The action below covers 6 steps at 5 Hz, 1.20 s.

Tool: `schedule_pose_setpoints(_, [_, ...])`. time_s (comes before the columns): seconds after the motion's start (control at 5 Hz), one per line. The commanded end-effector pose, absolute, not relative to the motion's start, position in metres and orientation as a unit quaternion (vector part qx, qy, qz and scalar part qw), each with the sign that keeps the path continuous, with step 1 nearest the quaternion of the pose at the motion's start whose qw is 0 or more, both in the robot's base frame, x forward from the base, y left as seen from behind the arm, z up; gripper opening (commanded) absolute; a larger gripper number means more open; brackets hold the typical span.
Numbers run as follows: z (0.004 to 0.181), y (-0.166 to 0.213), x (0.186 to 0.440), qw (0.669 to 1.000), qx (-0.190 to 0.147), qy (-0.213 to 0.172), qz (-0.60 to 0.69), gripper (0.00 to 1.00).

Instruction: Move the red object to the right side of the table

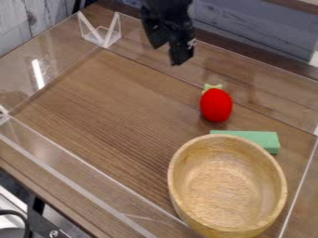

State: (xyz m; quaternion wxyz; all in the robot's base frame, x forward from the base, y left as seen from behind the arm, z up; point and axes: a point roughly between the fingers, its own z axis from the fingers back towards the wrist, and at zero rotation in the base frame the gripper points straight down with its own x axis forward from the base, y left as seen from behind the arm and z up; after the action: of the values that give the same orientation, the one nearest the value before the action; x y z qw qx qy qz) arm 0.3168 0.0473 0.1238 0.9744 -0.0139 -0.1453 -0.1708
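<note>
Strawberry, bright red (217, 106), right of centre in the frame, leafy tip up, ungripped. Green block (256, 140) just below it, wooden bowl (228, 184) lower right: fingers coming down off-line could nudge the block or catch the rim; a rounded berry may roll if pinched off-centre. Gripper (179, 58), upper centre, jaws spread, holding nothing. No legible brands, labels or writing.

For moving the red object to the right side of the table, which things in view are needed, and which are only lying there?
Needed:
- red strawberry
- table
- gripper, above the table

Just lying about:
- wooden bowl
- green block
</note>
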Motion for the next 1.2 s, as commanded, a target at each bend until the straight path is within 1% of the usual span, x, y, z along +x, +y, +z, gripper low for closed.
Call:
schedule_pose_setpoints(0.0, [0.133, 0.052, 0.313, 0.969, 0.004, -0.180, -0.170, 1.00])
schedule_pose_setpoints(0.4, [0.133, 0.041, 0.319, 0.965, 0.011, -0.186, -0.183, 1.00])
schedule_pose_setpoints(0.8, [0.154, 0.032, 0.323, 0.974, 0.031, -0.189, -0.121, 1.00])
schedule_pose_setpoints(1.0, [0.156, 0.022, 0.325, 0.969, 0.029, -0.191, -0.153, 1.00])
